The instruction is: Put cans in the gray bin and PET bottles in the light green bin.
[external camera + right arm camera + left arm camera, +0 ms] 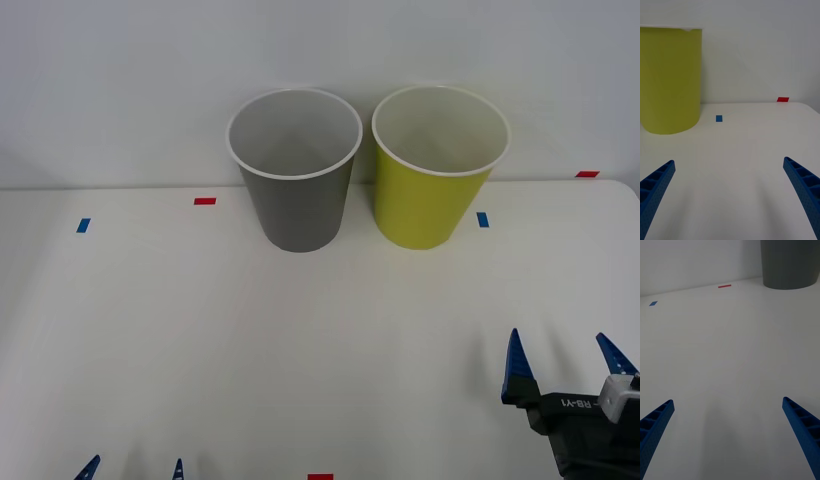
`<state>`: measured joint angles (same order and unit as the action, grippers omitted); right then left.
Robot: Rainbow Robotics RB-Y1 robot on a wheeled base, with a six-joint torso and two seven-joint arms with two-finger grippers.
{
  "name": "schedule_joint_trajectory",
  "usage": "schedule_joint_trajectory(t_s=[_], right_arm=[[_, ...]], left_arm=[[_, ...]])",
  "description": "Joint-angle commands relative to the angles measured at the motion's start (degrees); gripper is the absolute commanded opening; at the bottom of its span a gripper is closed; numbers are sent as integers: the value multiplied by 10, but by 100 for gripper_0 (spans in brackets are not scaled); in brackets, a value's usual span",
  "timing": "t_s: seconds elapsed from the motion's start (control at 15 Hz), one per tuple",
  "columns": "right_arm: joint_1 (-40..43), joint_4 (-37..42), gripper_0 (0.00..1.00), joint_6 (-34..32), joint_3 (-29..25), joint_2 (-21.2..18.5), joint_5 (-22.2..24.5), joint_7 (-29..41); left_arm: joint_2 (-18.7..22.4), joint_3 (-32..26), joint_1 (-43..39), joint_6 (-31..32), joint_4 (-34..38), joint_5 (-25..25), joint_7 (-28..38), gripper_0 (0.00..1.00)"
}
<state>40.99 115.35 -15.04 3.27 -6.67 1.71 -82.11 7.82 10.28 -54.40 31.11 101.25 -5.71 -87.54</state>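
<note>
The gray bin (294,170) stands upright at the back middle of the white table, and the light green bin (437,166) stands right beside it on its right. Both have white rims and pale insides. The gray bin's base (790,263) and the light green bin's wall (670,78) also show in the wrist views. My right gripper (566,358) hovers open near the front right with nothing between its fingers. My left gripper (133,467) sits open at the front left edge, also holding nothing. The cans and PET bottles are out of view.
Small red tape marks (204,201) and blue tape marks (83,225) dot the table (300,350). Another red mark (587,174) lies at the far right edge, and one (320,477) at the front. A pale wall rises behind the bins.
</note>
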Motion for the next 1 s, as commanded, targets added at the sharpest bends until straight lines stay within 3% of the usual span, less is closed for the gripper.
schedule_joint_trajectory(t_s=[0.07, 0.27, 0.47, 0.73, 1.0], right_arm=[[7, -57, 100, -77, 19, -34, -17, -8], [41, -58, 100, -122, 41, -60, -23, -29], [80, -58, 100, -155, 59, -96, -61, -124], [132, -58, 100, -177, 75, -131, -65, -139], [163, -58, 100, -179, 84, -131, -65, -141]], left_arm=[[0, 0, 0, 0, 0, 0, 0, 100], [0, 0, 0, 0, 0, 0, 0, 100], [0, 0, 0, 0, 0, 0, 0, 100], [0, 0, 0, 0, 0, 0, 0, 100], [0, 0, 0, 0, 0, 0, 0, 100]])
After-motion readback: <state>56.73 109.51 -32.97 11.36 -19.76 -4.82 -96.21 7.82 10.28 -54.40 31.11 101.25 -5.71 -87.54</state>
